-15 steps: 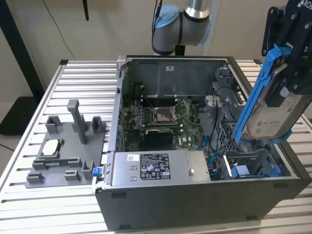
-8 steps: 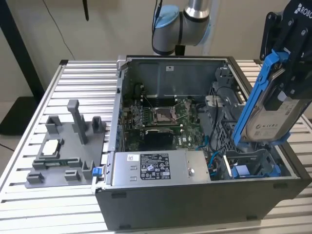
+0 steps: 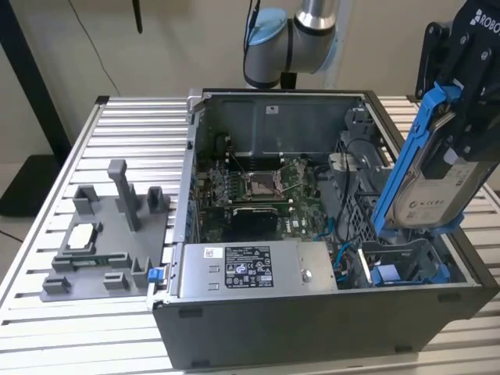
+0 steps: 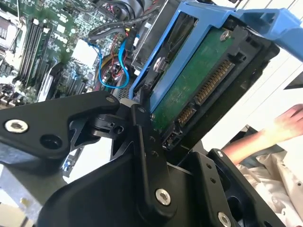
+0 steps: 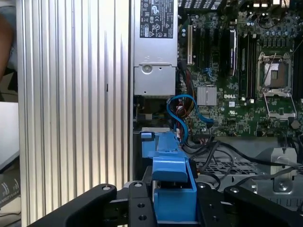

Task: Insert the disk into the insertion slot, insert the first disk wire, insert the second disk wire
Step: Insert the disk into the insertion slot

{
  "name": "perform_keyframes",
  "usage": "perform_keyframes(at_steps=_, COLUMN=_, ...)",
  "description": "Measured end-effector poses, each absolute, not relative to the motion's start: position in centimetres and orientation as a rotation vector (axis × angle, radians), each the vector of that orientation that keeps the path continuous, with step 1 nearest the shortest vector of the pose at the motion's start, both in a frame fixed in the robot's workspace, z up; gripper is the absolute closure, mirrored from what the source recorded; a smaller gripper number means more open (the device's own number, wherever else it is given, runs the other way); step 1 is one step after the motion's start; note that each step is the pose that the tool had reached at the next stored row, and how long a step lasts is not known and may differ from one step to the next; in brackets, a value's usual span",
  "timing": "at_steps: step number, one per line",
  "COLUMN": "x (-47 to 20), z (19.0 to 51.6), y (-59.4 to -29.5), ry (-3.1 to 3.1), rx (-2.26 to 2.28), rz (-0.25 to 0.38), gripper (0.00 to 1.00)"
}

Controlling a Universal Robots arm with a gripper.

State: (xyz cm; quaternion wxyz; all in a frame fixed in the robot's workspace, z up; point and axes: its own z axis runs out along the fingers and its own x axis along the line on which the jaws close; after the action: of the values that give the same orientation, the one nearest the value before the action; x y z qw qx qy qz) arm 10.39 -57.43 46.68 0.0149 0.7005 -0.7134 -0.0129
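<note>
My gripper (image 3: 462, 129) is shut on the disk (image 3: 434, 195), a silver-grey drive in a bright blue carrier. It holds the disk tilted almost on edge above the open computer case (image 3: 312, 328), at the exterior view's right. The disk's low end hangs just over the insertion slot (image 3: 406, 262), a grey bay with blue fittings in the case's near right corner. In the second wrist view the disk's green circuit board (image 4: 199, 90) faces the camera between black fingers (image 4: 142, 142). The blue carrier edge (image 5: 173, 187) sits between the fingers in the first wrist view. Loose blue wires (image 5: 182, 111) curl beside the bay.
Inside the case lie the motherboard (image 3: 258, 191) and a grey power supply (image 3: 250, 269). A grey fixture plate (image 3: 109, 234) with upright parts rests on the slatted table (image 3: 47, 328) at the exterior view's left. A person's hand (image 4: 289, 123) shows beyond the disk.
</note>
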Motion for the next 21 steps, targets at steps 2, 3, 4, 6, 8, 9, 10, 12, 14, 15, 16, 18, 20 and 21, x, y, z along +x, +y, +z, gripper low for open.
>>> perform_keyframes(at_steps=2, x=10.4, z=46.6, y=-57.4, ry=-2.220, rx=2.180, rz=-0.040, gripper=1.00)
perform_keyframes(at_steps=3, x=10.4, z=46.5, y=-57.4, ry=-2.220, rx=2.180, rz=-0.040, gripper=1.00)
perform_keyframes(at_steps=4, x=10.4, z=46.4, y=-57.4, ry=-2.220, rx=2.180, rz=-0.040, gripper=1.00)
perform_keyframes(at_steps=6, x=10.4, z=46.3, y=-57.4, ry=-2.220, rx=2.180, rz=-0.040, gripper=1.00)
perform_keyframes(at_steps=8, x=10.4, z=46.1, y=-57.4, ry=-2.220, rx=2.180, rz=-0.040, gripper=1.00)
perform_keyframes(at_steps=9, x=10.4, z=46.0, y=-57.4, ry=-2.220, rx=2.180, rz=-0.040, gripper=1.00)
perform_keyframes(at_steps=10, x=10.4, z=46.0, y=-57.4, ry=-2.220, rx=2.180, rz=-0.040, gripper=1.00)
perform_keyframes(at_steps=12, x=10.4, z=45.8, y=-57.4, ry=-2.220, rx=2.180, rz=-0.040, gripper=1.00)
perform_keyframes(at_steps=14, x=10.4, z=45.7, y=-57.4, ry=-2.220, rx=2.180, rz=-0.040, gripper=1.00)
perform_keyframes(at_steps=15, x=10.4, z=45.6, y=-57.4, ry=-2.220, rx=2.180, rz=-0.040, gripper=1.00)
perform_keyframes(at_steps=16, x=10.4, z=45.5, y=-57.4, ry=-2.220, rx=2.180, rz=-0.040, gripper=1.00)
perform_keyframes(at_steps=18, x=10.4, z=45.2, y=-57.4, ry=-2.220, rx=2.180, rz=-0.040, gripper=1.00)
perform_keyframes(at_steps=20, x=10.4, z=44.9, y=-57.4, ry=-2.220, rx=2.179, rz=-0.040, gripper=1.00)
perform_keyframes(at_steps=21, x=10.4, z=44.8, y=-57.4, ry=-2.220, rx=2.179, rz=-0.041, gripper=1.00)
